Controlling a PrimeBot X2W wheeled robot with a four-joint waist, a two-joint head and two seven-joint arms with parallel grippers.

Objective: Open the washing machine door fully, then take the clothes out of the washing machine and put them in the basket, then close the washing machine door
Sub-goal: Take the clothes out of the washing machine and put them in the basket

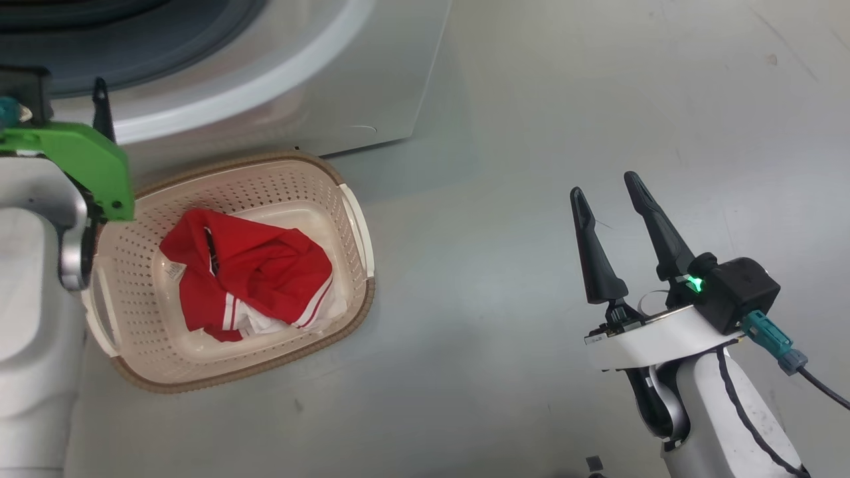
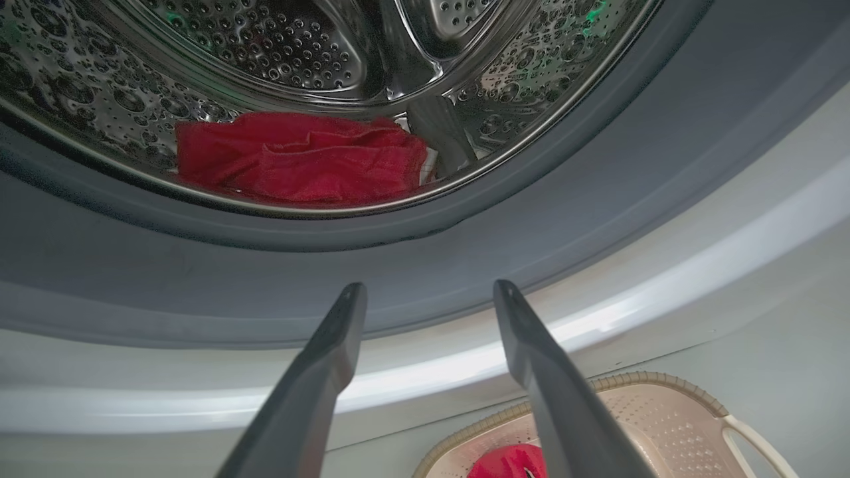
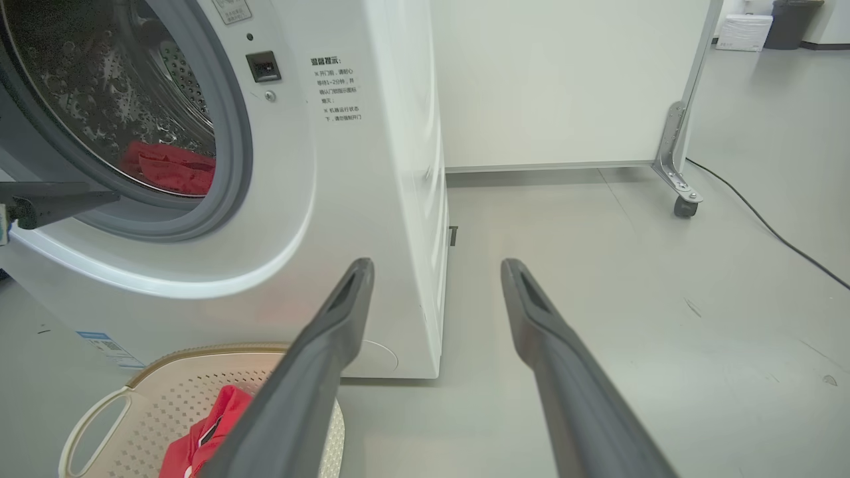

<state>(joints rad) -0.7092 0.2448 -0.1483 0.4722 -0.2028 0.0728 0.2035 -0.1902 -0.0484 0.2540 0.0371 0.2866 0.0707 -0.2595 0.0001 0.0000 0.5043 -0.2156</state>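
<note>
The washing machine (image 3: 372,199) stands with its drum mouth uncovered; the washing machine door is out of view. One red garment (image 2: 299,162) of the clothes lies at the drum's bottom, just behind the grey gasket (image 2: 199,279). My left gripper (image 2: 428,287) is open and empty, pointing up at the gasket's lower edge, short of the drum. More red clothes (image 1: 249,275) with white stripes lie in the cream basket (image 1: 332,192) on the floor in front of the machine. Over the floor to the basket's right, my right gripper (image 1: 603,184) is open and empty.
Grey floor (image 1: 564,99) stretches to the right of the machine and basket. In the right wrist view a white partition on a caster (image 3: 684,207) stands behind, with a black cable (image 3: 764,229) trailing across the floor at the far right.
</note>
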